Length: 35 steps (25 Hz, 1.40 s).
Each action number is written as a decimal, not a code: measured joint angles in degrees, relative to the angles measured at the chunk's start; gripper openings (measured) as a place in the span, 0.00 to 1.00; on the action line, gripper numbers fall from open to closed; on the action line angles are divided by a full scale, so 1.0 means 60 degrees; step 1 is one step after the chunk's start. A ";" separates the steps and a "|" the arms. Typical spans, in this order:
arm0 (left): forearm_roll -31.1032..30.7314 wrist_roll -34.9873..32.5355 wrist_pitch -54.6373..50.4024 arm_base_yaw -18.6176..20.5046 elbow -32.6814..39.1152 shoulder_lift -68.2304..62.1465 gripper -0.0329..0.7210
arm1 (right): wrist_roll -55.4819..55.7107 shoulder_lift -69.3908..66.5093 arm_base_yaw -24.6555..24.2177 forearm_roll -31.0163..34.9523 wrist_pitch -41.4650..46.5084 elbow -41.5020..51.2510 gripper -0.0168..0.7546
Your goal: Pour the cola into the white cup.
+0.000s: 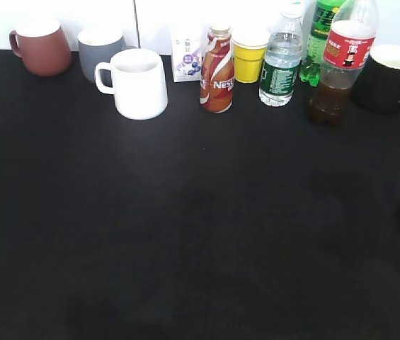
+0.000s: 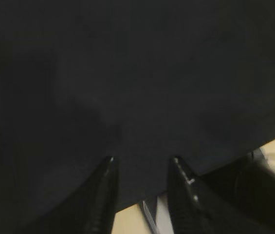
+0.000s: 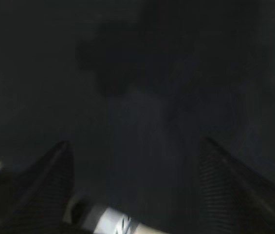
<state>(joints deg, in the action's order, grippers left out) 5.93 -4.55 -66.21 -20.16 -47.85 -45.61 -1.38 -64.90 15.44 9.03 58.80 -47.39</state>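
Table (image 1: 200, 234) front open; cola (image 1: 341, 67) hemmed by black mug (image 1: 387, 78), green bottle (image 1: 325, 32)

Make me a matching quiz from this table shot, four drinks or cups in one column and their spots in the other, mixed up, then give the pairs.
1. cola
2. white cup
3. Nescafe bottle
4. black mug

A. far right of the row
B. just left of the black mug
C. in front of the grey mug
D. between the white cup and the water bottle

Pairs: 1-B, 2-C, 3-D, 4-A
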 joint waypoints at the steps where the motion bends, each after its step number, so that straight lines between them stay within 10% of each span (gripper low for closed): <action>1: 0.0000 0.0000 -0.0305 0.0000 -0.0021 0.0893 0.40 | 0.0108 0.1187 0.0000 -0.0058 0.0270 0.0000 0.79; 10: -0.0624 0.0006 -0.0264 0.0000 0.2140 0.4897 0.40 | 0.0614 0.9330 0.0000 -0.1505 0.0659 0.1790 0.79; 24: -0.1066 0.0954 0.0861 0.0000 0.2992 0.4897 0.52 | 0.0698 0.9487 0.0000 -0.1505 0.0156 0.3072 0.79; 32: -0.1050 0.0957 0.0861 0.0147 0.2994 0.5112 0.34 | 0.0707 0.9644 -0.0045 -0.1505 0.0154 0.3072 0.79; 35: -0.1047 0.0957 0.0871 0.1233 0.3012 0.6255 0.34 | 0.0707 1.0017 -0.1685 -0.1505 0.0154 0.3072 0.79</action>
<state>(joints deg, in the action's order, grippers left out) -0.35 1.19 -60.98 -12.76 -29.78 -8.07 2.86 -4.80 5.33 0.00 59.72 -28.96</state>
